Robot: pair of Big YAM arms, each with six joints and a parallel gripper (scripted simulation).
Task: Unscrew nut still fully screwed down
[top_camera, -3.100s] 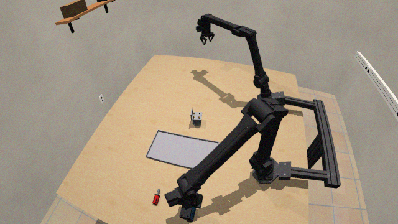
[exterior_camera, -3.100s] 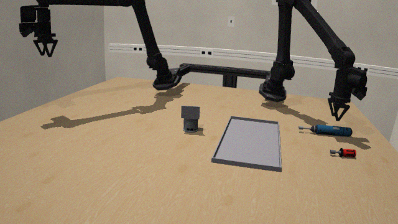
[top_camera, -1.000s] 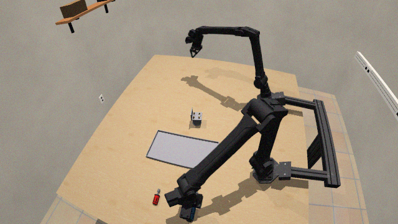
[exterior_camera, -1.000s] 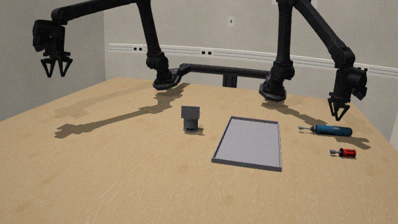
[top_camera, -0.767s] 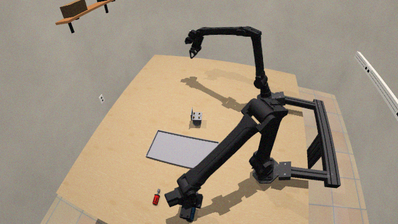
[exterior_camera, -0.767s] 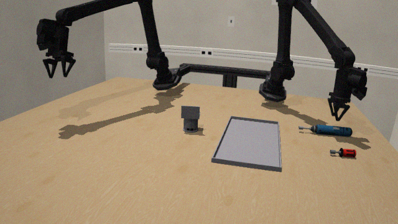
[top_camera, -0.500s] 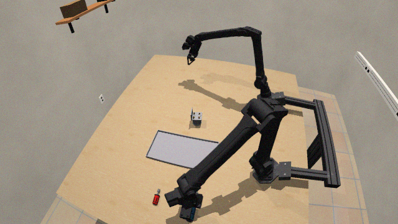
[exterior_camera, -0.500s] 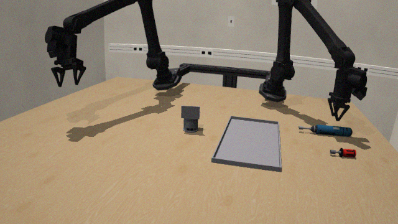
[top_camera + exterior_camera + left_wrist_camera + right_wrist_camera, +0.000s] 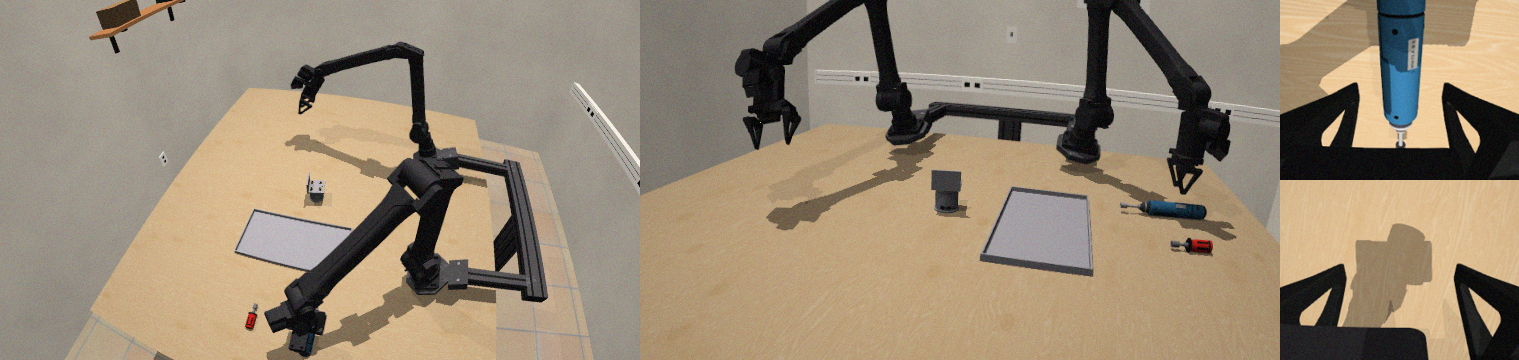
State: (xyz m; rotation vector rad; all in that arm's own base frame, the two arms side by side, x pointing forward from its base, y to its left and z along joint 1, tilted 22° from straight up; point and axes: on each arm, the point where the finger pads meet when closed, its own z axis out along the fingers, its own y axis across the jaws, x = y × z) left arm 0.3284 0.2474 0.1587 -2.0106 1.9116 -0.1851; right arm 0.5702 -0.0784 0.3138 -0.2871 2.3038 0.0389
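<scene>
The joint module (image 9: 316,197) (image 9: 946,201) stands upright on the table with the bracket (image 9: 946,180) on top. Several small dark spots show on the bracket's pale top face (image 9: 317,187) in the top view; which nut is fully down cannot be told. The electric nut driver (image 9: 310,344) (image 9: 1175,209) (image 9: 1400,96) lies on its side on the table. My left gripper (image 9: 1180,190) (image 9: 1400,90) is open above the driver, whose barrel shows between the spread fingers but is not held. My right gripper (image 9: 302,111) (image 9: 773,146) (image 9: 1399,271) is open and empty, high above the table, away from the module.
A shallow grey tray (image 9: 290,240) (image 9: 1040,230) lies between the module and the tools. A short red nut driver (image 9: 251,320) (image 9: 1200,246) lies beside the electric driver. The left arm crosses over one end of the tray in the top view.
</scene>
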